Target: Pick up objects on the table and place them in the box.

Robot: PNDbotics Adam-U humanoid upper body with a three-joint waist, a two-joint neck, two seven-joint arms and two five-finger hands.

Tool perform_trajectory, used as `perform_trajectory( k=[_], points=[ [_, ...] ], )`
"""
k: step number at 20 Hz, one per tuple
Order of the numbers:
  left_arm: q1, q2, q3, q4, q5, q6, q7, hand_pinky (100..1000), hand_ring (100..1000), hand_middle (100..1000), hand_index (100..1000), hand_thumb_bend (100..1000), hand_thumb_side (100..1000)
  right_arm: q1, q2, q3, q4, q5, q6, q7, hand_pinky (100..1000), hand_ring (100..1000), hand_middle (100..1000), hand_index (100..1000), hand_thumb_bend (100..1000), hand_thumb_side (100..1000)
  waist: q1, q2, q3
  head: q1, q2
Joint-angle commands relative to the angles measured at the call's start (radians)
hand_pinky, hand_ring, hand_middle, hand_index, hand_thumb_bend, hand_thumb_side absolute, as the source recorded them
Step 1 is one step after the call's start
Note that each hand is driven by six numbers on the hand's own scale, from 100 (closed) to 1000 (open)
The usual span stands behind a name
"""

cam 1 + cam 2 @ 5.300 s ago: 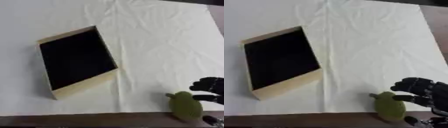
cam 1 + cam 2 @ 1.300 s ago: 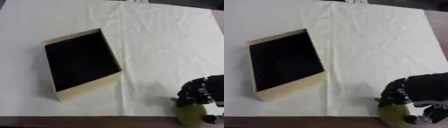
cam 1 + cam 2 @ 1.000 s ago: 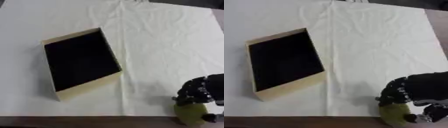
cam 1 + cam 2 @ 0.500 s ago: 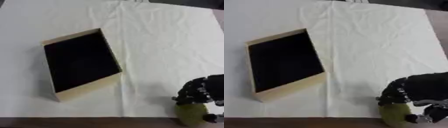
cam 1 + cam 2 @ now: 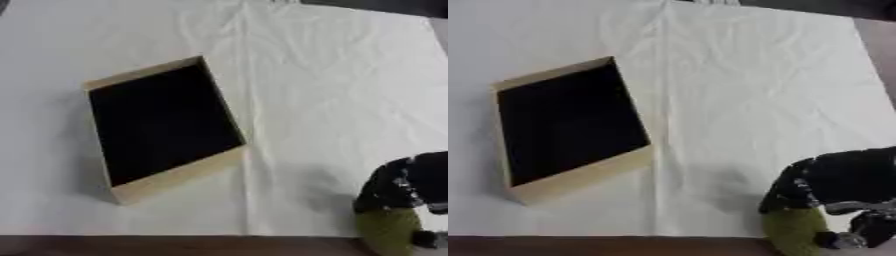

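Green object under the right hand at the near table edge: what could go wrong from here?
1. The green object sits at the near edge of the white cloth; a slip from the right hand could send it off the table.
2. The box lies far to the left, so the carry across is long.
3. Dragging could rumple the cloth.

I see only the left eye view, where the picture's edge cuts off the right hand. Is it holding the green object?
Observer: The right eye view shows more of the right hand. Its fingers curl over the top of the green object.
Operator: And the other side of the object?
Observer: A dark part of the hand with a grey piece lies against the object's lower right side, near the picture's bottom edge, so it looks gripped from two sides.
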Motion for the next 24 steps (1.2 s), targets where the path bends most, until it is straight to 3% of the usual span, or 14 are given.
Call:
perform_trajectory(
  k=[1,13,24],
  points=[
    [-0.011,0.013,0.003,-0.015,0.0,0.0,-0.003,553,684,685,704,894,758,-0.01,-0.015,0.0,-0.015,-0.022,-0.004,0.035,844,848,803,946,280,100,0.02,0.001,0.002,-0.001,-0.01],
    [-0.012,0.009,0.004,-0.015,0.001,0.002,-0.002,552,684,685,704,895,757,-0.025,0.008,0.016,-0.015,-0.098,0.03,0.113,805,805,712,889,100,100,0.025,0.01,0.006,0.002,-0.011],
    [-0.01,0.008,0.011,-0.015,-0.004,0.004,0.005,550,684,684,704,893,757,-0.031,0.012,0.011,-0.015,-0.185,0.058,0.093,757,737,587,787,100,100,0.023,0.009,0.004,0.005,-0.009]
  ],
)
